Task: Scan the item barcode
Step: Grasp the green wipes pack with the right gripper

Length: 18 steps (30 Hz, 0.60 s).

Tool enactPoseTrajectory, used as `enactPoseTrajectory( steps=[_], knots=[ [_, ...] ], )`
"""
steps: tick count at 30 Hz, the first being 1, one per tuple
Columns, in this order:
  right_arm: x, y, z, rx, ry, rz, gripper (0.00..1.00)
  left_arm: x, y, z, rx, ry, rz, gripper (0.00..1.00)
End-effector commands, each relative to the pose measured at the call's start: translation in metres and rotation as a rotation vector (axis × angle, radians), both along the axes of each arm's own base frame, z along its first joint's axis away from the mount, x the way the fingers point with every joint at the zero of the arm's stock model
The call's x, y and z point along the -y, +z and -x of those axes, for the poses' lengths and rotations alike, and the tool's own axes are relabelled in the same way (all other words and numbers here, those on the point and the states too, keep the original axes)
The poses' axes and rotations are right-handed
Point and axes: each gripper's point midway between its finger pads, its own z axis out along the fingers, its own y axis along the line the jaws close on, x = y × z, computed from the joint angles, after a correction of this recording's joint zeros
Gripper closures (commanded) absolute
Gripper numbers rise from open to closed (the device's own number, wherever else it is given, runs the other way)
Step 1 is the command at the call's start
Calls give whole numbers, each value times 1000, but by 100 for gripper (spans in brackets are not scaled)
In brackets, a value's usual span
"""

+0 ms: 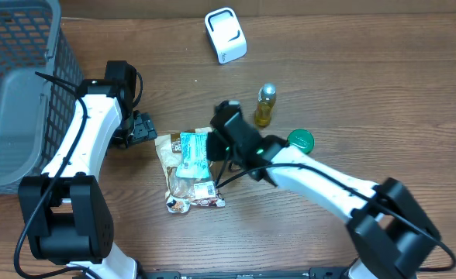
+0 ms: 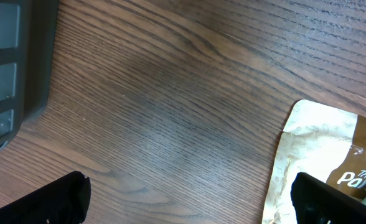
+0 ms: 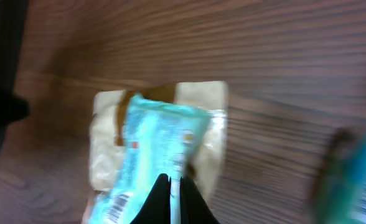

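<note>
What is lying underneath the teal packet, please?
A cream-and-brown bag lies under the teal packet, its left edge and lower half showing; whatever is printed beneath the packet is hidden.

Overhead looks straight down on the table (image 1: 329, 70); both close wrist views share the beige packet (image 2: 307, 143).

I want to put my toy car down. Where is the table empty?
Bare wood lies between the basket and the white scanner, and right of the scanner, above the bottle. The middle is crowded: left gripper, right gripper on the teal packet, green lid.
</note>
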Motion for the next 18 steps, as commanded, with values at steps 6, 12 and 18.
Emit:
enactPoseTrajectory(
  steps=[6, 12, 18],
  knots=[
    [15, -17, 17, -99, 30, 44, 48, -6, -4, 2, -14, 15, -20, 0],
    [-4, -26, 18, -85, 58, 16, 48, -6, -4, 2, -14, 14, -20, 1],
    [-24, -42, 14, -94, 23, -36, 48, -6, -4, 2, -14, 14, -20, 0]
  ],
)
